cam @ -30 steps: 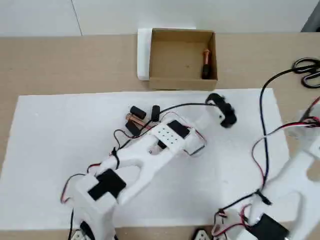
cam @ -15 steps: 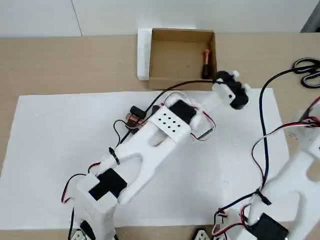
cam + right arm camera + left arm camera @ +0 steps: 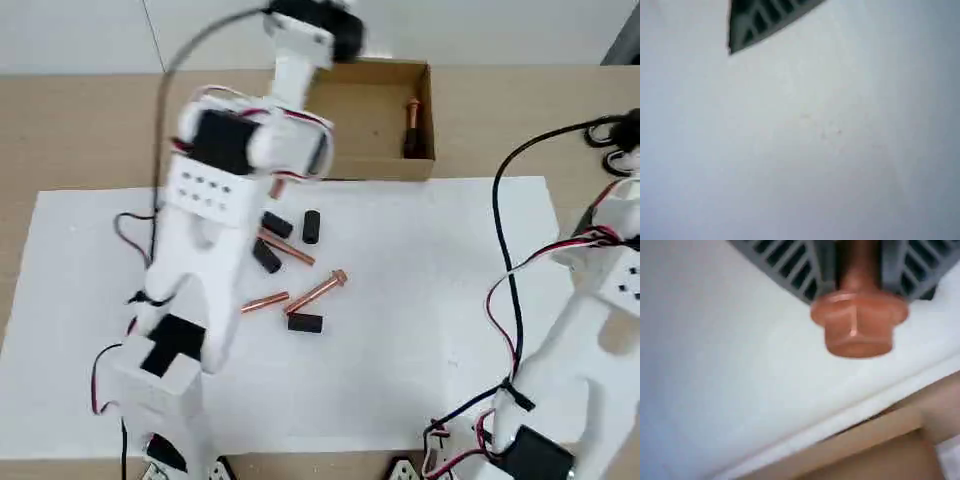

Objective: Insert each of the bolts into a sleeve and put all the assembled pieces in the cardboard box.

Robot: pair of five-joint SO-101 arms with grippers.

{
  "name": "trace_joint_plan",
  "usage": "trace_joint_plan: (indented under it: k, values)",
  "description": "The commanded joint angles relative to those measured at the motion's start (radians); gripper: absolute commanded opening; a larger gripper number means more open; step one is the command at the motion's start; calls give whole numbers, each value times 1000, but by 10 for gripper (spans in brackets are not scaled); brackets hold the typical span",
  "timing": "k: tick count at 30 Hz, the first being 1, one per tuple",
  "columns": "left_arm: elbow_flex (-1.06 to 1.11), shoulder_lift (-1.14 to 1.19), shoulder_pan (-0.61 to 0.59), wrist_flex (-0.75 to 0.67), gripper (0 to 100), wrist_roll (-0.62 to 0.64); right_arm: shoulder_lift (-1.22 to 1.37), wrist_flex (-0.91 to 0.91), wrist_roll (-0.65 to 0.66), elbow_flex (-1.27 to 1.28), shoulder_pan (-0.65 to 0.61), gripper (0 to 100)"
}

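Left claw (image 3: pixel 860 267) clamped on copper bolt (image 3: pixel 858 327), over white mat (image 3: pixel 715 370), right claw (image 3: pixel 762 20) grip unclear

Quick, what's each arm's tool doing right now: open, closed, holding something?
Left tool: closed on a copper bolt.
Right tool: cannot be told.

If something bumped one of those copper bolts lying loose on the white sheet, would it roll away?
A loose bolt would probably roll in a short arc, not far: its shank is round but its head is wider. It looks like rigid metal, so it should not bend. The sleeve beside it might stop it.
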Motion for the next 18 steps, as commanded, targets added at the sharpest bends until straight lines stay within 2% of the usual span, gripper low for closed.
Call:
trace_joint_plan:
  k: [1,7,14,18]
  values:
    - [2,-11,-104,25,6,37,-27,2,11,-5,-28,209]
    - [278,-11,-206,25,6,43,-27,2,12,-2,-36,210]
    - [449,-11,-269,25,6,43,-35,-68,12,115,-81,210]
    - [527,-3,-347,21,6,41,-36,-77,12,146,-90,210]
